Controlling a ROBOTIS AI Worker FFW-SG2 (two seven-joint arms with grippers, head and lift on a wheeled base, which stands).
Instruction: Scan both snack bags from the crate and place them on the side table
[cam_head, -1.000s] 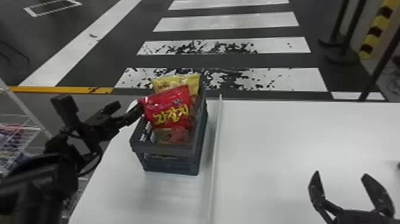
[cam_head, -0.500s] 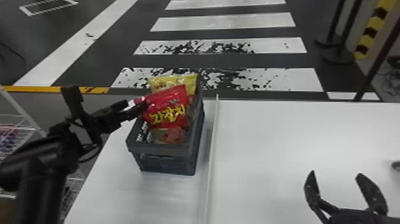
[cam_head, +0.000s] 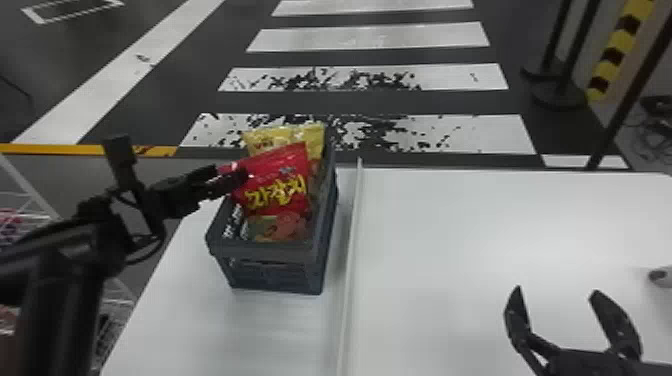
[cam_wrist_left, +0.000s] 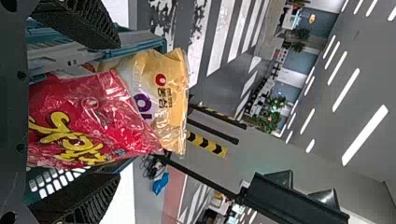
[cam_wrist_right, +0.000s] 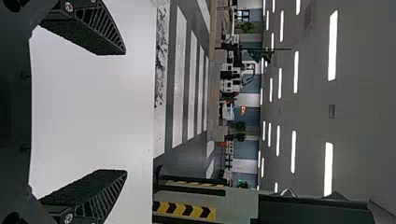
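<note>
Plainly, my left hand (cam_wrist_left: 116, 112) is spread wide at the red bag (cam_head: 275, 165), coming from its nine o'clock side, with one finger on either side of it in the left wrist view; I don't judge it gripped. That approach makes sense: the bag leans up out of the crate (cam_head: 265, 250), so its upper part offers loose film to pinch above the walls. The yellow bag (cam_head: 310, 136) stands behind it, toward twelve o'clock, likely helping prop it. The crate sits on the worktop (cam_head: 475, 240), toward eight in the head view, within this arm's reach. My right hand (cam_head: 557, 290) waits at four, also wide, perhaps ready to help with the scan. Closing too low could snag the crate wall.
</note>
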